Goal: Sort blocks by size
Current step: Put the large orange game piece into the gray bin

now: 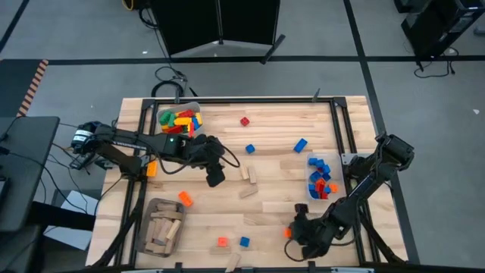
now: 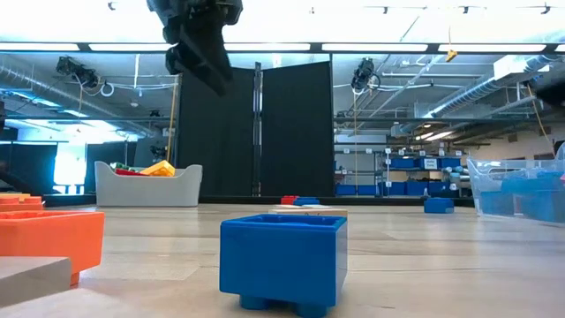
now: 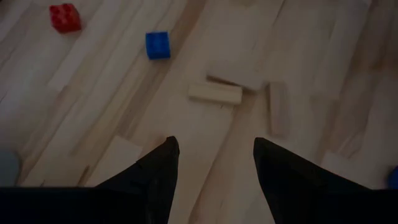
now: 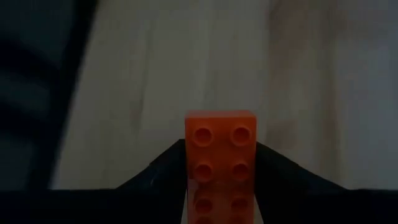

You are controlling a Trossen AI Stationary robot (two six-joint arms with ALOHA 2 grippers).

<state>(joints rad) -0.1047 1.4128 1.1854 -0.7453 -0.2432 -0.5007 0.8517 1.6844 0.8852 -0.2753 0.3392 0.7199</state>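
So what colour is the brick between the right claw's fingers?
Orange brick, clearest in the right wrist view.

Studded bricks and plain wooden pieces lie scattered on the table.

- Orange brick (image 4: 221, 155): studs up, set between the two dark fingers of the right claw (image 4: 221, 180), at the near right part of the table.
- Red brick (image 1: 245, 121) and blue brick (image 1: 250, 149): lie apart near the far middle.
- Blue brick (image 1: 301, 144): lies right of centre.
- Tan wooden pieces (image 3: 215, 93): three lie flat, close together, mid-table.
- Orange brick (image 1: 185, 199): left of centre.
- Small orange brick (image 1: 222, 242) and small blue brick (image 1: 245, 242): side by side, near edge.
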